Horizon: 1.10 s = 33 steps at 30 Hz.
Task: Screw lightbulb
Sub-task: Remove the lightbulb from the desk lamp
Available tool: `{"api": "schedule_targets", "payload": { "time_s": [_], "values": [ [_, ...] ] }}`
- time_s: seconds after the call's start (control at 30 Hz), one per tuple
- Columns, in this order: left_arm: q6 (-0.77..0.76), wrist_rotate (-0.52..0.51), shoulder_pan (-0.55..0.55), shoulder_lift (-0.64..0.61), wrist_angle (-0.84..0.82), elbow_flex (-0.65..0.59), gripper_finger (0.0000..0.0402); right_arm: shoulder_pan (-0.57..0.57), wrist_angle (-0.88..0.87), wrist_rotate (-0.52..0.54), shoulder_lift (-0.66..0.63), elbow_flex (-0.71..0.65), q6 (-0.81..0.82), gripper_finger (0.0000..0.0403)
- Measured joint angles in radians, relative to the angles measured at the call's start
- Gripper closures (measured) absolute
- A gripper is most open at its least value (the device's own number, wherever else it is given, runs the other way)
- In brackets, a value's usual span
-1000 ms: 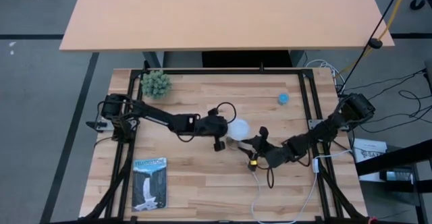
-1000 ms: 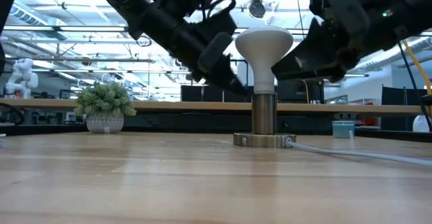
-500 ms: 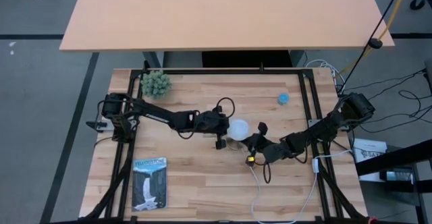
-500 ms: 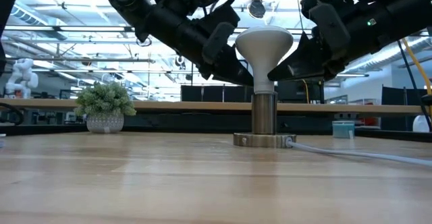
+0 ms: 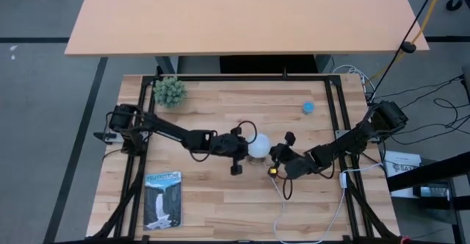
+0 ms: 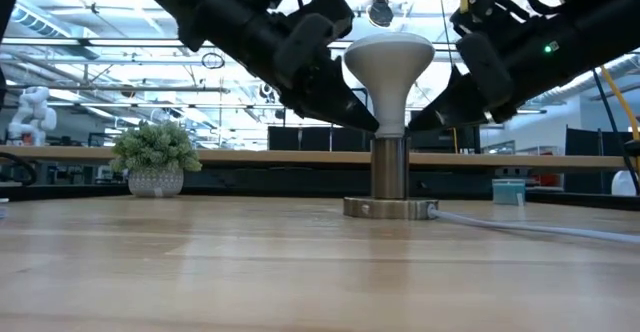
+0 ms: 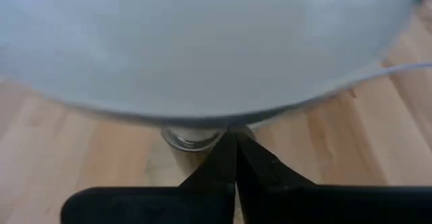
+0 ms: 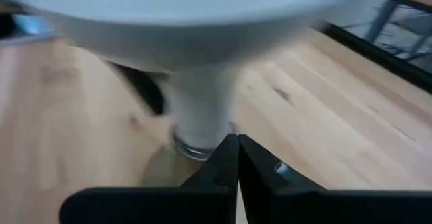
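Observation:
The white lightbulb [image 5: 258, 145] stands upright, dome up, with its narrow base in the silvery socket [image 6: 390, 177] in the middle of the table. My left gripper [image 6: 368, 124] is shut and slants down at the bulb's neck from the table's left. My right gripper [image 6: 414, 122] is shut too and slants down at the same neck from the right. Each wrist view looks down under the dome [image 7: 202, 42] [image 8: 182, 21] past shut fingertips. My left gripper has its shut fingertips [image 7: 231, 143] against the left side of the bulb's neck [image 6: 382, 122], just above the socket, slanting down from the left. The bulb stays upright in the socket. My right gripper has its shut fingertips [image 8: 234, 146] against the right side of the neck [image 8: 202, 119], slanting down from the right.
A small potted plant [image 5: 170, 91] stands at the far left, a small blue object [image 5: 308, 107] at the far right, and a booklet [image 5: 162, 198] lies near the left front. The socket's white cord [image 5: 294, 214] runs toward the near edge.
My left gripper has moved toward the near edge, so that its tip has gone in under the dome to the bulb's neck. My right gripper has shut at the same neck. The bulb stands in the socket as before.

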Motion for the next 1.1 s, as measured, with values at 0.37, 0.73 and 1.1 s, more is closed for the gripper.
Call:
{"api": "schedule_targets", "payload": {
  "time_s": [0.37, 0.73, 1.1],
  "values": [
    [-0.064, -0.045, -0.061, -0.002, -0.095, 0.0, 0.0401, 0.002, -0.088, 0.017, 0.0, 0.0, 0.109, 0.0403],
    [-0.098, -0.132, -0.048, -0.002, -0.153, 0.0, 0.0401, 0.006, -0.1, -0.113, 0.0, 0.0, 0.107, 0.0395],
    [-0.097, -0.134, -0.028, -0.002, -0.155, 0.0, 0.0401, 0.031, -0.099, -0.111, 0.0, 0.0, 0.114, 0.0294]
  ]
}}
